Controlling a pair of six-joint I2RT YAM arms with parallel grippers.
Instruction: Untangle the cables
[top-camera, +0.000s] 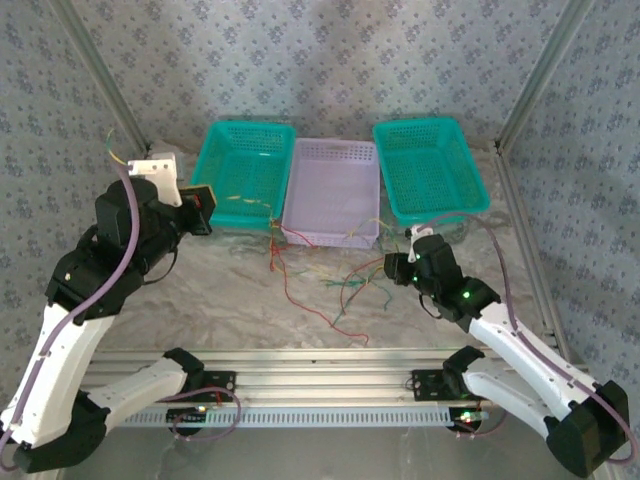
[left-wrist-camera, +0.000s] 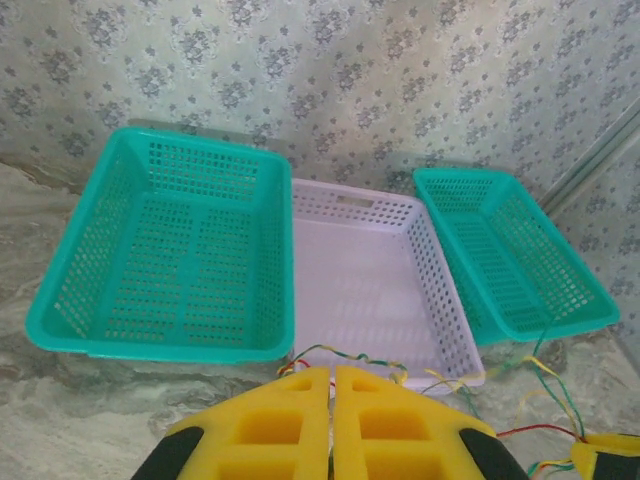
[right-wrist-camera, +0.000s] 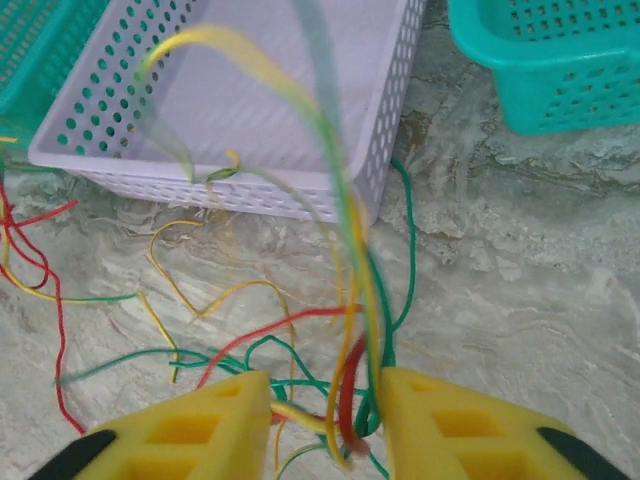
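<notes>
The cables (top-camera: 300, 290), thin red, yellow and green strands, lie tangled on the marbled tabletop in front of the lilac basket (top-camera: 331, 238). My right gripper (top-camera: 392, 268) sits low at the tangle's right side. In the right wrist view its gripper (right-wrist-camera: 325, 385) is open, with a blurred bunch of cables (right-wrist-camera: 352, 300) standing loose in the gap. My left gripper (top-camera: 207, 208) hangs raised by the left teal basket (top-camera: 209, 160). In its own view the left gripper (left-wrist-camera: 331, 370) is shut, and a twisted strand of the cables (left-wrist-camera: 385, 363) leads off from its tips.
Three baskets stand in a row at the back: teal (left-wrist-camera: 160, 350), lilac (left-wrist-camera: 440, 300) and teal (left-wrist-camera: 560, 325). A second teal basket (top-camera: 480, 195) is at the right. Patterned walls close the back and sides. An aluminium rail (top-camera: 330, 355) runs along the near edge.
</notes>
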